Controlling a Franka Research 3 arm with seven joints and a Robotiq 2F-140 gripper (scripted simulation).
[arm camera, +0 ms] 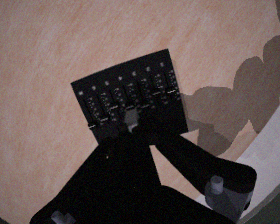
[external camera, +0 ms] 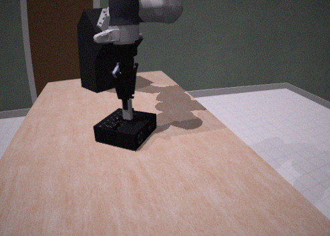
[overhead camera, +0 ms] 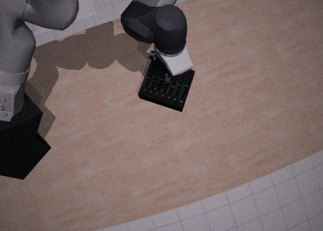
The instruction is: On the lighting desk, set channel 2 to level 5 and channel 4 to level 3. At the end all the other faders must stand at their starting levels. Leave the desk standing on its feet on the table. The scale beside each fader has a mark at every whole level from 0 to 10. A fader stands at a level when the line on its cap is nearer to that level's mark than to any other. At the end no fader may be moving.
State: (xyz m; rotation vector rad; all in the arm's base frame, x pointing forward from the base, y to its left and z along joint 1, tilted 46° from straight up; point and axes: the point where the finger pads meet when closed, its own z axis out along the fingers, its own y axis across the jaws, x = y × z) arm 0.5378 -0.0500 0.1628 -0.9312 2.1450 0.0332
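Note:
The lighting desk is a small black box with several parallel faders. It stands flat on the wooden table. My gripper is shut with nothing between its fingers. Its pale tips point straight down onto the desk's top, touching one of the middle fader slots near the middle of the desk. The fader caps are small and dim; I cannot read their levels. The arm hides the rear part of the desk in the top view.
The robot's dark base stands on the table's edge, well away from the desk. The arm's shadow lies on the table behind the desk. Tiled floor surrounds the table.

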